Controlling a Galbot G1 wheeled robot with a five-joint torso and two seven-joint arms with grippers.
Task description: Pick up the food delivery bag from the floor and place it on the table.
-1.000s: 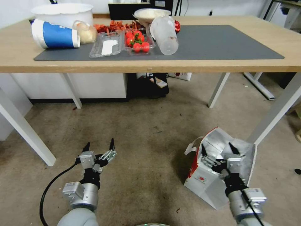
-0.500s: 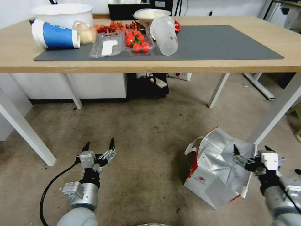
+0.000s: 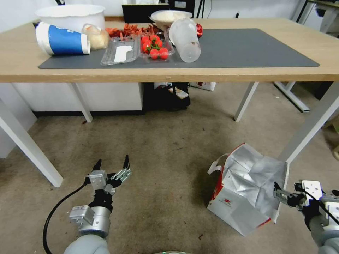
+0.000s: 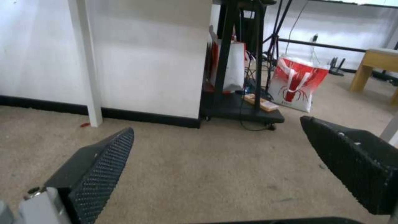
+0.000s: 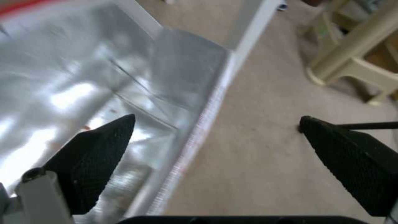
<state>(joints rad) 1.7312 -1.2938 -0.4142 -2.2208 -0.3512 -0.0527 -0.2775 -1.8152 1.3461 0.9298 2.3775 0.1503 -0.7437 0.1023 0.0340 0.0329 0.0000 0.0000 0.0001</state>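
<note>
Two spread jaws of the right gripper (image 3: 290, 192) straddle the right-side rim of the food delivery bag (image 3: 247, 190), one inside the foil mouth (bag upright on the floor (image 3: 169, 158), by a tabletop (image 3: 21, 67) leg); left gripper (image 3: 111, 165) idles open, well apart.

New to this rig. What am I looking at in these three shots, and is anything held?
It is a wheeled robot with two arms. The head view looks down from its head camera. The left claw hovers open over the floor, idle. The right claw is open astride the rim of the food delivery bag, which lies on the carpet; nothing is held. The other two shots come from wrist cameras, each looking out between its own claw's fingers. The table carries tomatoes, cups and trays.
</note>
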